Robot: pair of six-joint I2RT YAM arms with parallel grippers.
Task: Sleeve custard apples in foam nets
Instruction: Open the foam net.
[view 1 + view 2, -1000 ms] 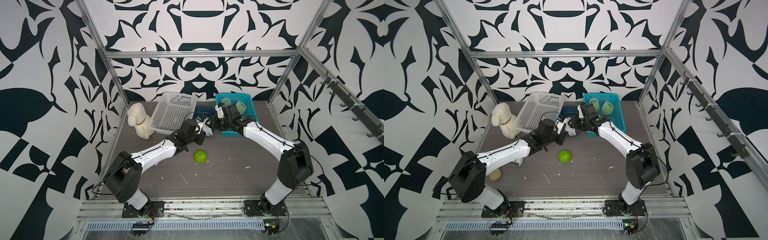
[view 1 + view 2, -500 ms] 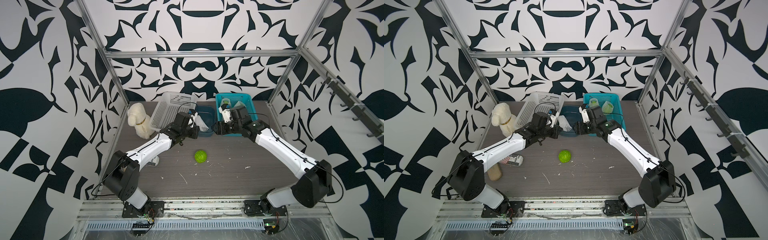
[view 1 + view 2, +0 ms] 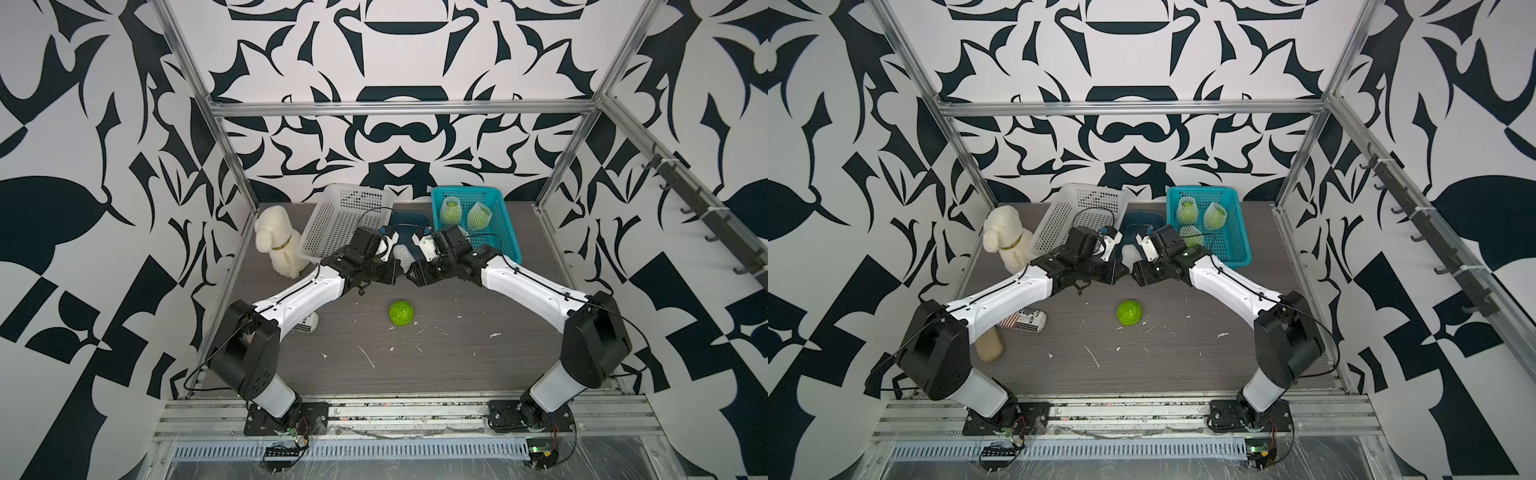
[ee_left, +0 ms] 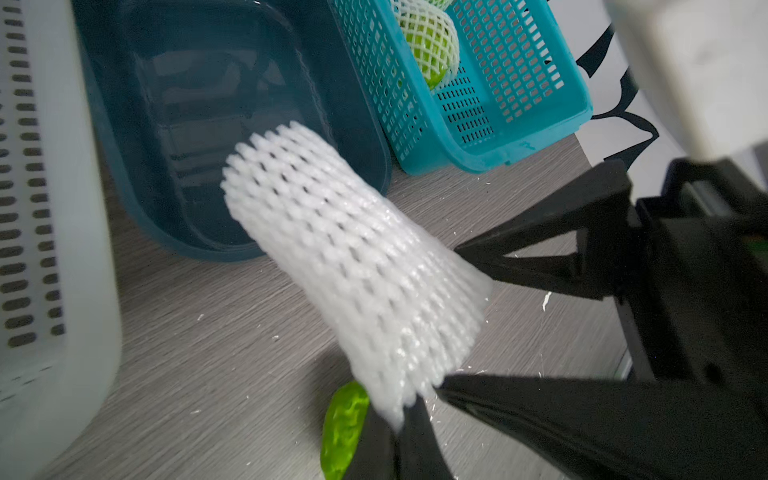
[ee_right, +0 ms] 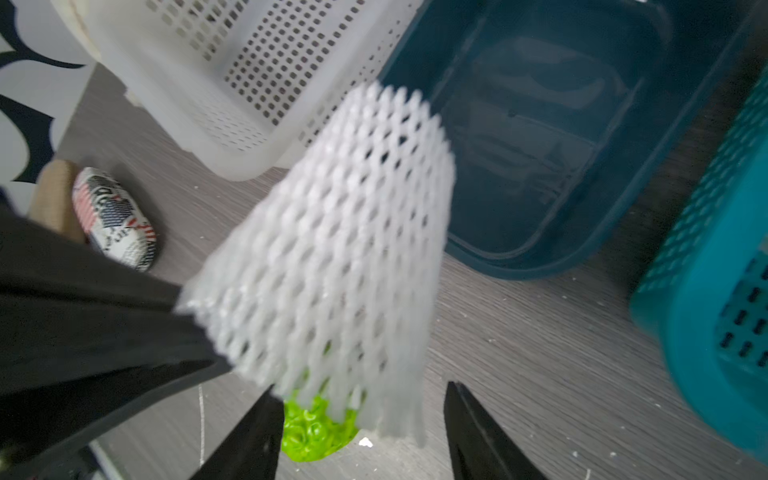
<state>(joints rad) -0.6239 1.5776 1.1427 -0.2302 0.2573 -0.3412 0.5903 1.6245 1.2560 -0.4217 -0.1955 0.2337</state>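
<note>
One bare custard apple (image 3: 401, 313) (image 3: 1130, 313) lies mid-table, a green sliver of it showing in the wrist views (image 4: 345, 428) (image 5: 316, 432). Above and behind it a white foam net (image 3: 401, 252) (image 3: 1128, 252) (image 4: 353, 266) (image 5: 340, 257) hangs in the air. My left gripper (image 3: 397, 270) (image 4: 399, 419) is shut on one edge of its wide end. My right gripper (image 3: 411, 270) (image 5: 360, 388) faces it, open, its fingers either side of that same end. Sleeved custard apples (image 3: 1187, 210) (image 3: 1214, 216) (image 3: 1192, 237) rest in the teal basket (image 3: 465, 190).
A white perforated basket (image 3: 345, 220) leans at the back left, with a dark blue tub (image 3: 409, 220) between it and the teal basket. A plush dog (image 3: 276, 241) sits at the left edge. A patterned pouch (image 3: 1025, 320) and a beige block (image 3: 990, 345) lie under my left arm.
Half a second ago the two grippers stood apart beside the tub. They have come together and shifted toward the front, with the net between them above the bare fruit.
</note>
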